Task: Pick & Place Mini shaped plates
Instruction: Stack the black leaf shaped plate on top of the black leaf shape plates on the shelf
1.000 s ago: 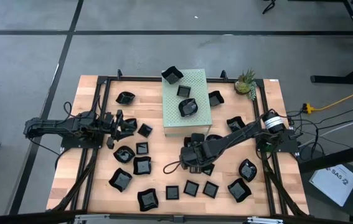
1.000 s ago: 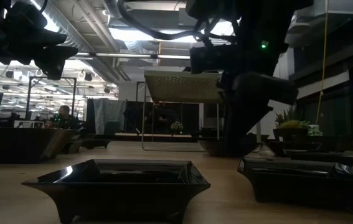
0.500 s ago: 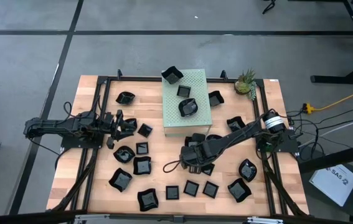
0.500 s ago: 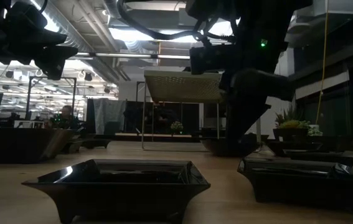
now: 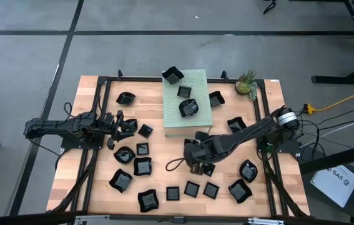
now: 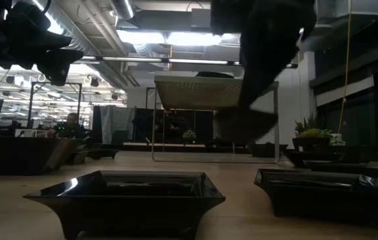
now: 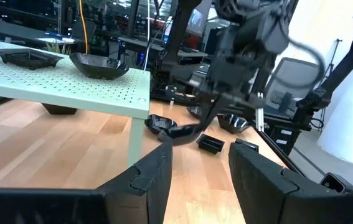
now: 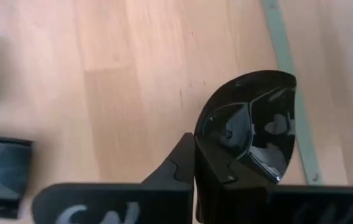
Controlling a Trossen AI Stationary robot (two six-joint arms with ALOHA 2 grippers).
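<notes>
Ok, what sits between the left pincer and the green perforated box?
One small square black plate lies between the left pincer and the green box, seen in the high view.

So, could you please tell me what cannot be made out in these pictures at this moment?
- High view: the right claw and its plate merge into one dark mass.
- Low view: the lifted plate is blurred.
- Right wrist view: the held plate hides one finger.
- Left wrist view: the left claw finger bases are cut off.

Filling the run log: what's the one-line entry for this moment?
right gripper: shut on mini plate, lifted off table | left gripper: open, idle beside green box
</notes>
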